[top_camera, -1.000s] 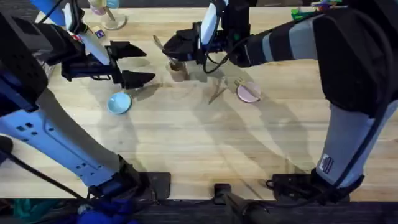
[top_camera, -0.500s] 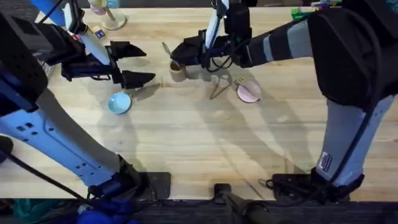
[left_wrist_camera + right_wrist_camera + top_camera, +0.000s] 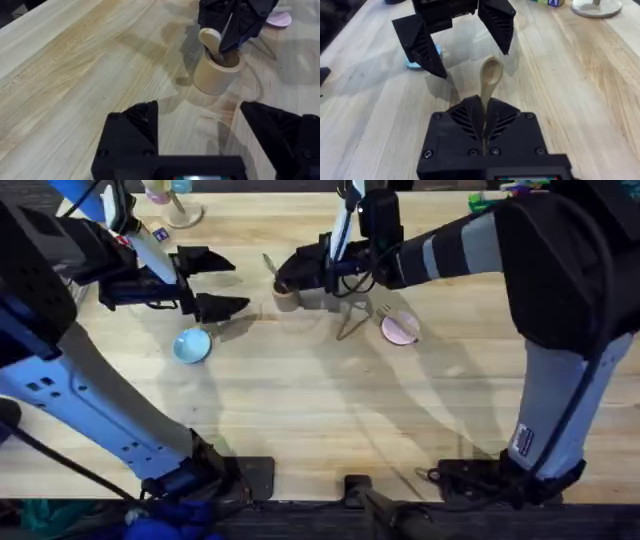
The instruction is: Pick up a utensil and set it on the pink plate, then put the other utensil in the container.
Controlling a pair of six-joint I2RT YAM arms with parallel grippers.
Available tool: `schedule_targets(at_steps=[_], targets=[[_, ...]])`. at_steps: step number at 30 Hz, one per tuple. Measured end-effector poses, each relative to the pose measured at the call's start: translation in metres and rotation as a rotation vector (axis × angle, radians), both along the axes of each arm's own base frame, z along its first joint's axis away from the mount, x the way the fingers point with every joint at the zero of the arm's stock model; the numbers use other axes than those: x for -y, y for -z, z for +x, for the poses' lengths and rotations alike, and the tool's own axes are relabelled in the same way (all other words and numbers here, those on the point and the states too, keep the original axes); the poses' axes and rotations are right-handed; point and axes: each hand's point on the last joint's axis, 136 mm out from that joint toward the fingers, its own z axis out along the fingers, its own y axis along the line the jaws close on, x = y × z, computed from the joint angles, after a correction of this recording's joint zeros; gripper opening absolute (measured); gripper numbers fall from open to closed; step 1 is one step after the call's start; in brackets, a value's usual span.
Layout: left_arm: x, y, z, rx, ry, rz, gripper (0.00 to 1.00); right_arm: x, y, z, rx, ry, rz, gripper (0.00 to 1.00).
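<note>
The right gripper (image 3: 484,117) pinches the spoon (image 3: 489,80) by its thin handle. It looks light and stiff. The left gripper (image 3: 200,135) is wide open.

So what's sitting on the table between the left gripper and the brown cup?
Nothing: the left wrist view shows bare wood between the open left gripper and the cup.

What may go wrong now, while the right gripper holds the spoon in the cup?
1. The right gripper is shut on the spoon, whose handle end is already in the cup. Pushing sideways may tip the cup.
2. The spoon leans, bowl end up, so on release it may lever out.
3. The fork lies on the pink plate close by; the withdrawing arm may knock it.
</note>
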Motion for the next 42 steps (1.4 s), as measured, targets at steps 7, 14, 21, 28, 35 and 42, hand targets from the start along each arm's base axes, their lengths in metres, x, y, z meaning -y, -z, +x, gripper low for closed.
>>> schedule_targets(at_steps=[7,14,21,28,35,42], targets=[[0.0,0.0,0.0,0.0,0.0,0.0,0.993,-0.001,0.0,-0.001,-0.001,-0.002,0.0,0.229],[0.0,0.0,0.0,0.0,0.0,0.0,0.993,0.0,0.002,0.004,0.013,0.024,-0.013,0.995],[0.0,0.0,0.0,0.001,0.0,0.0,0.993,0.004,0.012,0.017,0.011,0.109,-0.064,0.995],[-0.002,0.0,0.003,0.026,0.0,0.01,0.993,0.004,0.004,0.016,0.019,0.104,-0.056,0.995],[0.0,-0.007,0.005,0.038,-0.004,-0.024,0.995,0.009,-0.062,0.006,0.026,0.093,-0.009,0.995],[-0.001,-0.032,0.001,-0.031,-0.005,0.006,0.995,0.056,-0.085,0.0,-0.138,0.225,-0.134,0.995]])
